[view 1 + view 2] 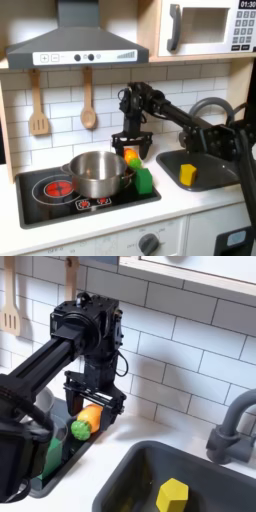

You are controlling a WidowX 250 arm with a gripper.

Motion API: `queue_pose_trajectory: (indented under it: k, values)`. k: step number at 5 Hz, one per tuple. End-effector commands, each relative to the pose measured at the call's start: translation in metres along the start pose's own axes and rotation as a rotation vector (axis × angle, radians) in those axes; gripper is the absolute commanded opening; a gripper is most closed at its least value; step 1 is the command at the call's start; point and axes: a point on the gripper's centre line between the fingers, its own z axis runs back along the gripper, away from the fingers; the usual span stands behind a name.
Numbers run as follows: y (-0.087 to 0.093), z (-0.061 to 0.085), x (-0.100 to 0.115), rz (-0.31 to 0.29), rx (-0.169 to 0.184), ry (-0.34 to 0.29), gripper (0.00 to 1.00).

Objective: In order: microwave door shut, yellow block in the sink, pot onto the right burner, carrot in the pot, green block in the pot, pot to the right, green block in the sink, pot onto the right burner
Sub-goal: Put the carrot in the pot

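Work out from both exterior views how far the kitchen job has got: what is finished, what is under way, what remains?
Done: the microwave door is shut, the yellow block lies in the sink, and the pot sits on the stove's right side. In hand: the open gripper is around the carrot beside the pot. Left: dropping the carrot in, then the green block, still on the stovetop, and the later pot moves.

We see the steel pot [96, 172] on the stove, carrot [131, 160] and green block [144, 181] beside it, yellow block [172, 496] in the sink [130, 471].
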Motion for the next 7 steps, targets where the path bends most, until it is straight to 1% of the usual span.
queue_pose_trajectory:
  k: [1,2,3,5,6,7]
  values:
    - [0.000,-0.008,0.002,0.002,-0.005,0.023,1.00]
    - [0.000,-0.009,0.003,-0.001,-0.008,0.025,0.91]
    - [0.001,-0.008,0.002,0.007,-0.004,0.022,0.00]
    - [0.002,-0.005,0.002,0.011,-0.003,0.005,0.00]
    - [0.000,0.001,0.001,-0.001,-0.001,-0.008,0.00]
    - [0.000,0.005,-0.005,-0.015,-0.007,0.010,0.00]
